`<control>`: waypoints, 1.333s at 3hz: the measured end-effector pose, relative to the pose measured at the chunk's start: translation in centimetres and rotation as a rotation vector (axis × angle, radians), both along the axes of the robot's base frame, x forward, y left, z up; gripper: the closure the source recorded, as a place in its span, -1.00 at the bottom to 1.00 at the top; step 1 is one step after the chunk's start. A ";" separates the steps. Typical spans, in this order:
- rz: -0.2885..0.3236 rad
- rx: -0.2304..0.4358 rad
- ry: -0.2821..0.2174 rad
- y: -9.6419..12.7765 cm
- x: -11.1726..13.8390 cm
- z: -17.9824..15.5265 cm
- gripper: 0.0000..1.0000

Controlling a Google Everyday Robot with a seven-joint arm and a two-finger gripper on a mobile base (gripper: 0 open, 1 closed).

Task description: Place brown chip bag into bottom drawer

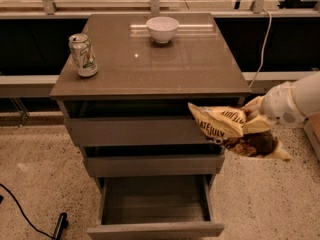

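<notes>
1. Hanging in the air off the right front corner of the cabinet, the chip bag (235, 134) is level with the top drawer's front and touches no part of the cabinet that can be seen.
2. The end effector (252, 115) sits at the bag's upper right edge, closed on the crinkled foil, and the white arm (295, 101) reaches in from the right.
3. The bag lies tilted: its pale yellow end points left toward the drawers, and its dark brown end droops down to the right, below the end effector.
4. The bottom drawer (155, 230) is pulled out below and to the left of the bag, well apart from it, and its inside shows bare.
5. Dark letters on the yellow part read roughly "ATE JULY"; smaller print above them is too fine to read.
6. On the surface (165, 64) a green-and-white soda can (83, 55) stands upright near the left edge, its label not readable.
7. A white bowl (162, 29) sits near the back of the surface.
</notes>
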State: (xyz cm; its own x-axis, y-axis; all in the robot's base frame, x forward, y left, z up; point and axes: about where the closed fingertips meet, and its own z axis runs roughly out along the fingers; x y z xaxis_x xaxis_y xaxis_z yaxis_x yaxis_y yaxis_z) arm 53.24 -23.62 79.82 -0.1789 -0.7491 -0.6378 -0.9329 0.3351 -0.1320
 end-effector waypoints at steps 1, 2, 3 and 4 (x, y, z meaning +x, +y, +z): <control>-0.005 0.207 0.042 4.3 -0.6 -8.6 1.00; 0.000 0.278 0.031 6.7 -0.6 -12.8 1.00; 0.048 0.284 0.001 9.3 -0.1 -19.6 1.00; 0.093 0.273 0.020 10.0 -0.5 -23.6 1.00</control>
